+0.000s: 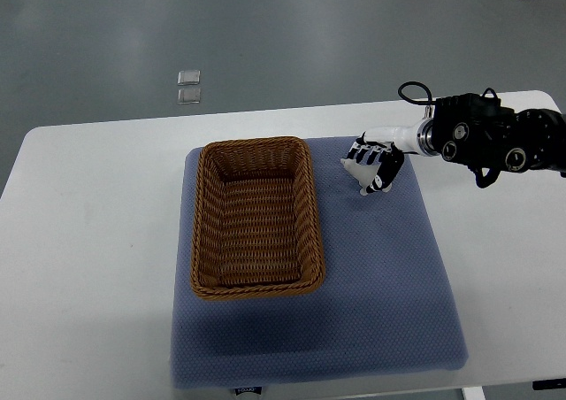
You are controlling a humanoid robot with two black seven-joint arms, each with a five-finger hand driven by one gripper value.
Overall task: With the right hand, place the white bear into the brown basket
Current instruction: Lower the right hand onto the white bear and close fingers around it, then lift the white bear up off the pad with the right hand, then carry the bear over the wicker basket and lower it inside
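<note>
The brown wicker basket [255, 218] lies empty on the left half of a blue mat [380, 276]. Just right of the basket's far right corner, my right hand [375, 167] comes in from the right edge and sits on the white bear [353, 165]. Its fingers are curled over the bear, and much of the bear shows between and below them. The bear rests low on the mat, outside the basket. No left arm shows.
The mat lies on a white table [88, 241]. My black right forearm [495, 139] with a looped cable spans the table's far right. Two small clear squares [188, 86] lie on the grey floor beyond the table.
</note>
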